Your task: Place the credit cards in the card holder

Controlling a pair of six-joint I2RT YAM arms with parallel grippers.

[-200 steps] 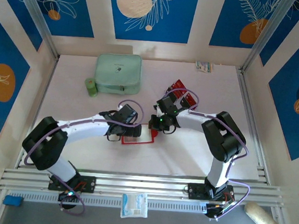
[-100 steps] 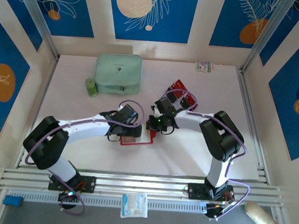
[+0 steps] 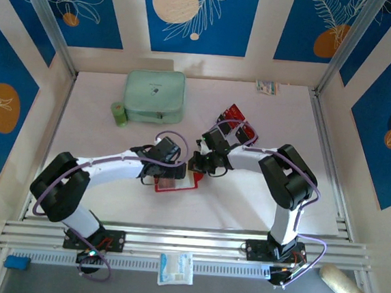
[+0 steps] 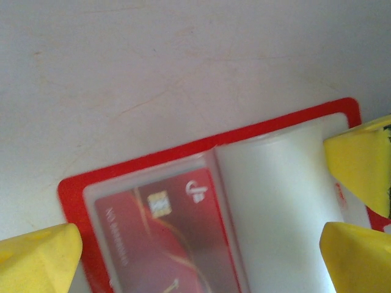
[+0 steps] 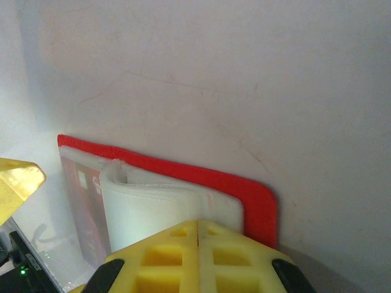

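Card holder (image 4: 201, 145) open; L wrist cam shows red card (image 4: 165, 244) sleeved; L gripper (image 4: 195, 256) spread, R gripper (image 5: 198, 244) closed.

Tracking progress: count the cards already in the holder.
1: a thin red card in a clear sleeve of the flat red card holder; folded sleeves may hide more.

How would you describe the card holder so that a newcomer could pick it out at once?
On the table, look near the middle, in front of the mint-green case. The card holder lies open there: flat, red-edged, with pale clear sleeves, one holding a red card. The loose cards behind it, to the right, have no sleeves.
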